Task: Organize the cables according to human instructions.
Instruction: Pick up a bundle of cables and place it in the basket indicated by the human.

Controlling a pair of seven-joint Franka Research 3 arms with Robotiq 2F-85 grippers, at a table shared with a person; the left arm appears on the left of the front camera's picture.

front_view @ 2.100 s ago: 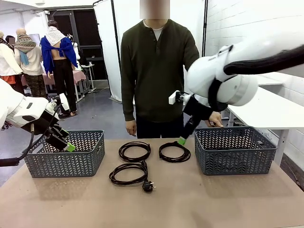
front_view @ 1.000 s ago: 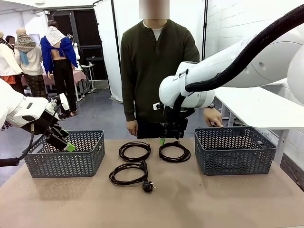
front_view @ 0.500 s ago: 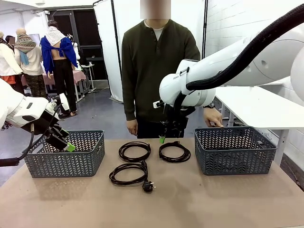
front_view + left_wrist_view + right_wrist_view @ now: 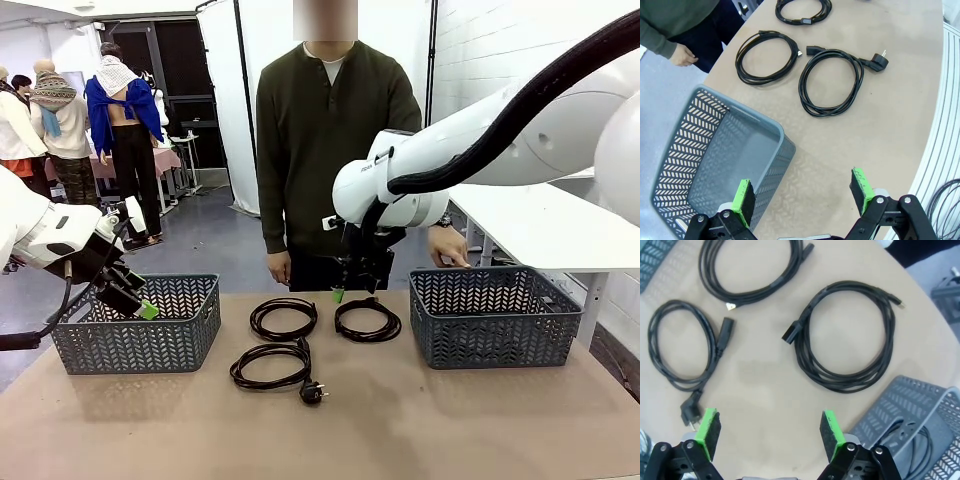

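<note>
Worktop point(image 4: 450, 420): three coiled cables point(image 4: 283, 318) between two baskets point(image 4: 140, 340), fourth cable point(image 4: 925, 445) inside right basket point(image 4: 495, 345).
Person point(image 4: 330, 150): far side, hand point(image 4: 452, 247) by right basket, likely directing.
Right tool point(image 4: 769, 432): spread, empty, above far-right coil point(image 4: 367, 320), presumably for pickup.
Left tool point(image 4: 802, 195): spread, parked clear.

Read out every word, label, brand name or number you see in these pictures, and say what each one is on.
No text reads clearly.
Small dark lettering on the right arm's white casing: too small to read.
Cables, grey baskets, table: no print visible.
</note>
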